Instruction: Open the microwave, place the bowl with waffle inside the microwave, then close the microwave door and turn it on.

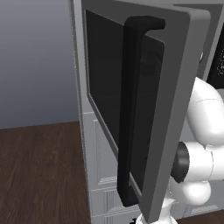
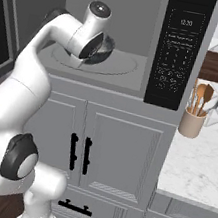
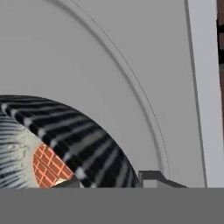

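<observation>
Grey metal frames the microwave [image 2: 109,35], which is seen with its door [image 1: 175,87] swung wide open, the long black handle [image 1: 131,109] standing upright along its edge. The white arm is reached into the cavity, above the round turntable [image 2: 123,65]. The bowl [image 3: 83,140], dark with pale stripes, is seen from the hand camera held above that turntable, with an orange waffle [image 3: 46,168] lying inside it. The gripper [image 3: 109,181] is clasped on the bowl's rim (one finger inside the wall, one outside). Beside the microwave's dark control panel [image 2: 178,49], a beige holder of wooden utensils [image 2: 194,121] is set on a marble counter [image 2: 197,167]. Grey cabinet doors [image 2: 113,152] are placed below.
</observation>
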